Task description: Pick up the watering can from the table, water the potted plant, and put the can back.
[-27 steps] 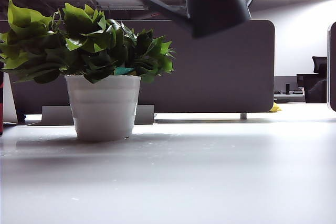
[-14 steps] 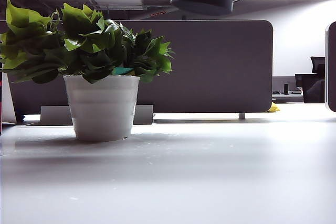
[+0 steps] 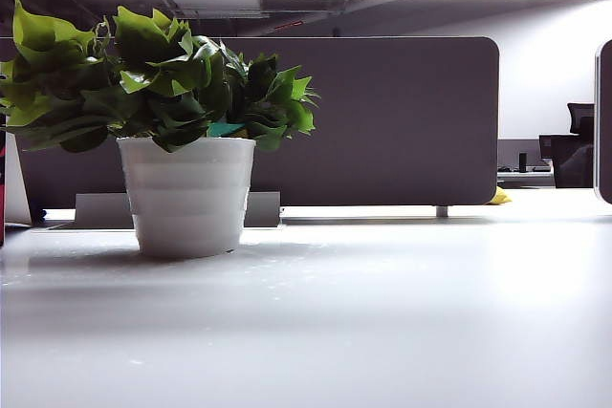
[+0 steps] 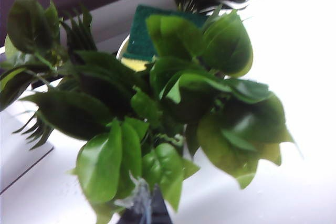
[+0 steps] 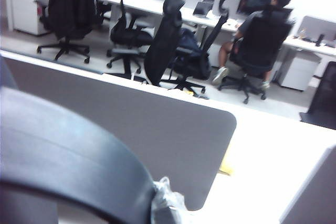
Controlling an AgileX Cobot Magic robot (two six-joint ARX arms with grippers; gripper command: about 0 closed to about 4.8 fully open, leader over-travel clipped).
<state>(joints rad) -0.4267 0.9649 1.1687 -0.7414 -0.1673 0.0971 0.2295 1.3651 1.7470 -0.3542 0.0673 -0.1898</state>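
Note:
The potted plant (image 3: 153, 83) stands in its white ribbed pot (image 3: 186, 193) on the left of the white table (image 3: 382, 312). The watering can is out of the exterior view. Only its dark curved loop handle (image 5: 68, 145) fills the near part of the right wrist view, with my right gripper (image 5: 157, 203) shut on it; a taped fingertip (image 5: 167, 200) shows beside the handle. My left gripper (image 4: 144, 211) hangs over the plant's leaves (image 4: 157, 98), its dark taped tips pressed together, holding nothing. Neither arm shows in the exterior view.
A dark grey partition (image 3: 402, 121) runs behind the pot and shows below the held can (image 5: 157, 124). A green and yellow sponge-like block (image 4: 142, 45) lies among the leaves. Office chairs and a seated person (image 5: 262, 35) are beyond the partition.
The watering can, tilted over the plant a second ago, levelled and rose out of the top of the exterior view. The plant and pot stayed put.

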